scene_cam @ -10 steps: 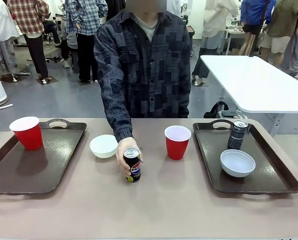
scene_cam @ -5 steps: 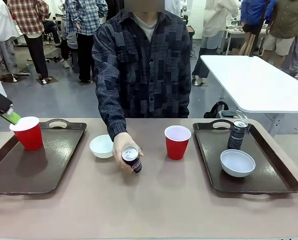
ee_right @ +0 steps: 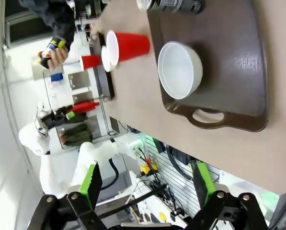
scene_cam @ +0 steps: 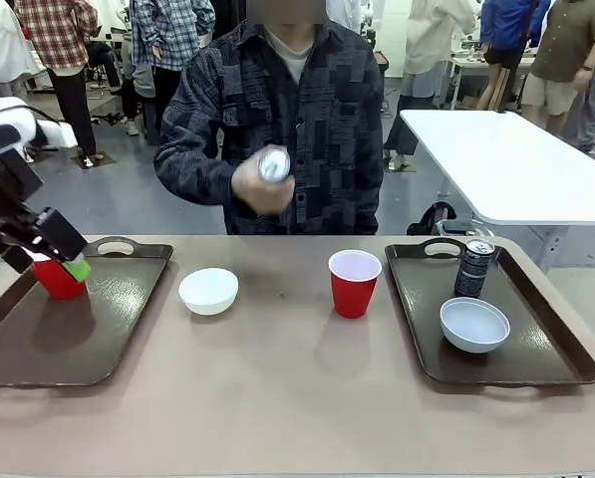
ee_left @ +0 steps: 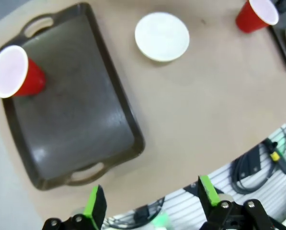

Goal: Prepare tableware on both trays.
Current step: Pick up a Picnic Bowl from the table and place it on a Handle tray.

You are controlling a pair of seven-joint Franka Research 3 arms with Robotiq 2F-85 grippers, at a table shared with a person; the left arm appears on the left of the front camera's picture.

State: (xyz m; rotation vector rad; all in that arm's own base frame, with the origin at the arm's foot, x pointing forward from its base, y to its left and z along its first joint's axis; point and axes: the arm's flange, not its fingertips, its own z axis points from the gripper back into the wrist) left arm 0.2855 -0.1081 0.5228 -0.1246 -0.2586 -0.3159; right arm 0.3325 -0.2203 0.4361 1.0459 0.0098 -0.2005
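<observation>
Both left gripper (ee_left: 151, 197) and right gripper (ee_right: 145, 181) are gaping; the left is seemingly hanging nearer the person's hand (scene_cam: 257, 191) holding the Pepsi can (scene_cam: 274, 164).

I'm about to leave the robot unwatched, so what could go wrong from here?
The open left gripper overlaps the red cup on the left tray in the front view; a swing could tip it. The person's hand holds a can aloft; a reaching arm might hit it.
</observation>
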